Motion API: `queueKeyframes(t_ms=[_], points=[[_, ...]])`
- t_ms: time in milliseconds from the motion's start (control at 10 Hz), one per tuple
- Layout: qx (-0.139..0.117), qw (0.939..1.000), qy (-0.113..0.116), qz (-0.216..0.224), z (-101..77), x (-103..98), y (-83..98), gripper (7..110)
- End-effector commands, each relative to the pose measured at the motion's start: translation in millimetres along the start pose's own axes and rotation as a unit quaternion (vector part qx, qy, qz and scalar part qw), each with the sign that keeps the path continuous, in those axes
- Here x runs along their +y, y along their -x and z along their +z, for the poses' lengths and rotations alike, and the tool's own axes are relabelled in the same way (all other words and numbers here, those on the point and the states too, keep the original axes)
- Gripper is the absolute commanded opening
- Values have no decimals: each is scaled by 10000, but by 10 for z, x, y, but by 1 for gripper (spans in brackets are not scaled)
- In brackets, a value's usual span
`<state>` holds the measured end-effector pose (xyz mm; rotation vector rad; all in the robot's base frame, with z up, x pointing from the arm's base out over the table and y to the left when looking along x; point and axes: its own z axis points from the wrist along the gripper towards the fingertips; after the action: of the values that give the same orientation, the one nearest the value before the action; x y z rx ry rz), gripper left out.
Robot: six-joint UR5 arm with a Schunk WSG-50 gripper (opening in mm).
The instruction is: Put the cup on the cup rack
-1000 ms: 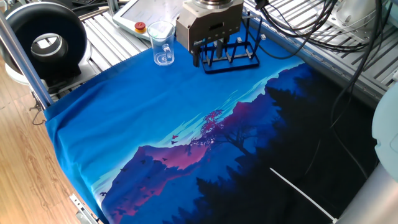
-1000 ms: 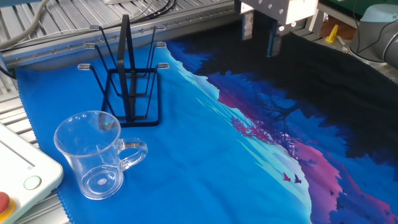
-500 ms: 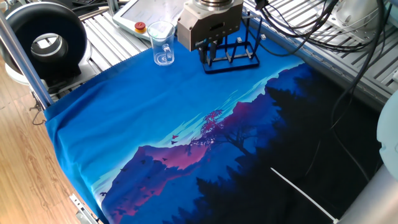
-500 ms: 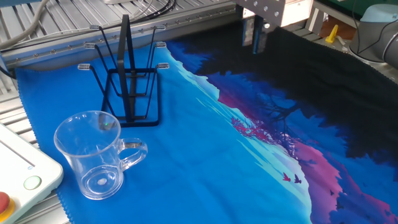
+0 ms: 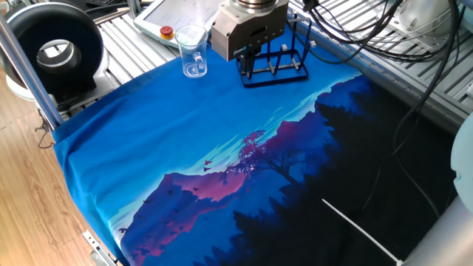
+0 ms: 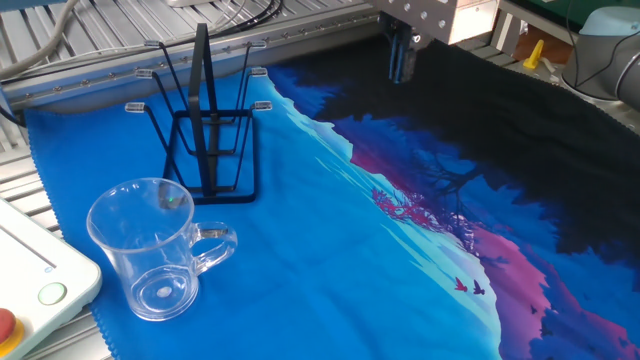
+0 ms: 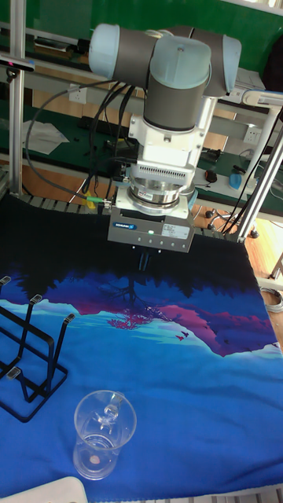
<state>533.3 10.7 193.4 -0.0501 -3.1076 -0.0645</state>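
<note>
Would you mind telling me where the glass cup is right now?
The cup stands upright on the blue cloth, just in front of the black cup rack in the other fixed view, beside the white pendant.

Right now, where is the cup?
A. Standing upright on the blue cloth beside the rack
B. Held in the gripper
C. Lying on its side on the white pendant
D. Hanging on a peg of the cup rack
A: the cup stands upright on the cloth, apart from the cup rack, while the gripper hangs empty above the table.

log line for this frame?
gripper: shut, empty, above cloth | cup: upright on cloth, ungrasped | cup rack: empty, beside cup
</note>
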Motion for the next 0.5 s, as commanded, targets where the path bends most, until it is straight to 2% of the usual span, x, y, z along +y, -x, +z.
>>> queueKeyframes(t_ms=[0,200,400], points=[[-23,10000,-5,-6,-10,-11,10,7],[-61,10000,-4,1,-13,-9,30,7],[-208,9998,-22,23,-14,-19,103,7]])
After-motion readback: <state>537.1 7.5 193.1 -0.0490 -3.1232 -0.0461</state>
